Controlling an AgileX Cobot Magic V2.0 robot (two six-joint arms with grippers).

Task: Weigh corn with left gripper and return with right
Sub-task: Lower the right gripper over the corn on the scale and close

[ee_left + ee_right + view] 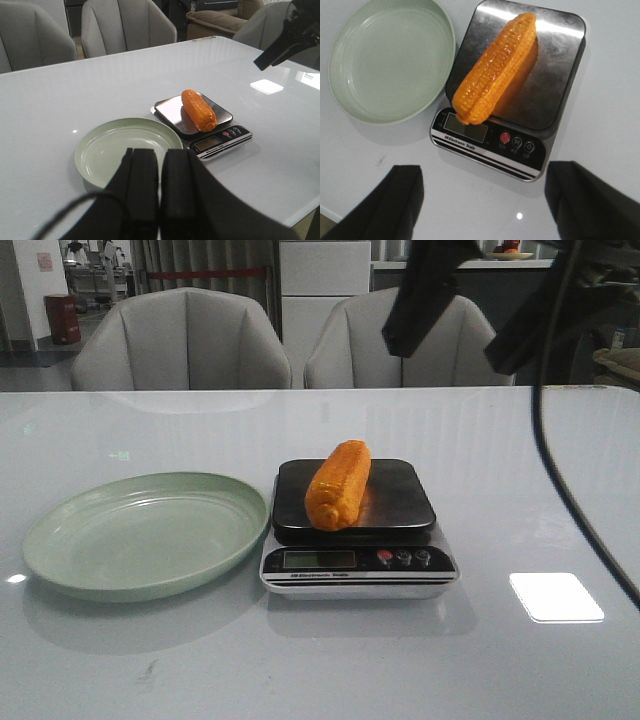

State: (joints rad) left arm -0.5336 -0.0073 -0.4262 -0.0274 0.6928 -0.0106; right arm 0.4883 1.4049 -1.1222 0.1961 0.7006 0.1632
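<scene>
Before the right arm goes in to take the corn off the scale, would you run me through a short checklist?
1. Corn lies on the scale, nothing holding it: ok.
2. Right gripper above the scale, fingers wide apart: ok.
3. Left gripper on the near side of the plate, fingers together, holding nothing: ok.
4. Plate beside the scale has nothing in it: ok.
5. Weight reading on the display: cannot tell.

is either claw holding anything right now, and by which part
Nothing is held. The orange-yellow corn cob lies free on the black-topped digital scale. The left claw is shut and empty; the right claw is open above it.
</scene>
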